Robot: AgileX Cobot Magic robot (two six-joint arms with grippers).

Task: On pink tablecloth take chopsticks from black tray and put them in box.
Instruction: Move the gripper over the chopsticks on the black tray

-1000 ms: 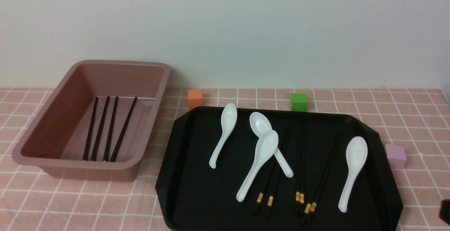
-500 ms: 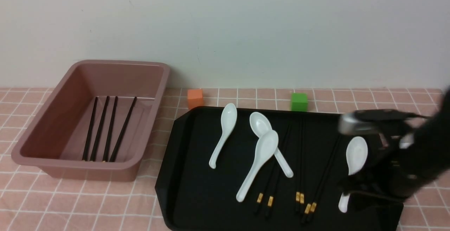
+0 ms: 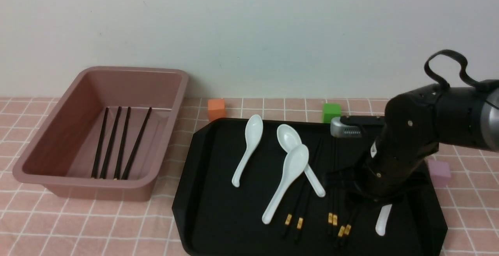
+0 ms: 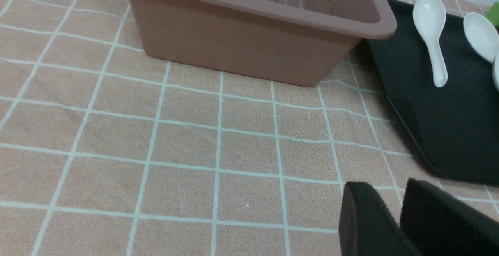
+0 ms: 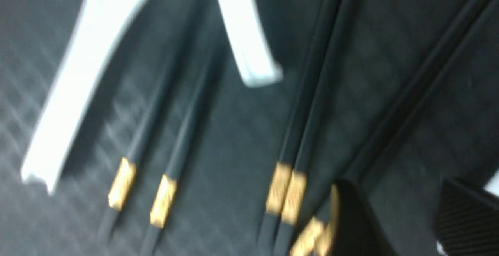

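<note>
The black tray (image 3: 218,209) lies on the pink tablecloth (image 3: 78,225) and holds three pairs of gold-banded chopsticks (image 3: 332,193) among white spoons (image 3: 290,170). My right gripper (image 3: 351,191) hangs open and empty low over the tray's right part. In the right wrist view the open gripper (image 5: 397,213) has one finger beside the gold bands of the rightmost pair (image 5: 409,92). The box (image 3: 101,182) at the left holds several chopsticks (image 3: 117,143). My left gripper (image 4: 393,197) is partly open and empty over the cloth (image 4: 187,143), near the box (image 4: 249,41) and the tray's corner (image 4: 440,131).
An orange cube (image 3: 216,109) and a green cube (image 3: 331,112) sit behind the tray, and a lilac cube (image 3: 439,172) sits at its right. The rightmost spoon (image 3: 383,219) is mostly hidden by my right arm. A wall stands close behind.
My right arm has come in from the lower right and swept left over the tray, now covering the rightmost spoon and the far ends of the right chopsticks. Nothing on the tray has moved.
</note>
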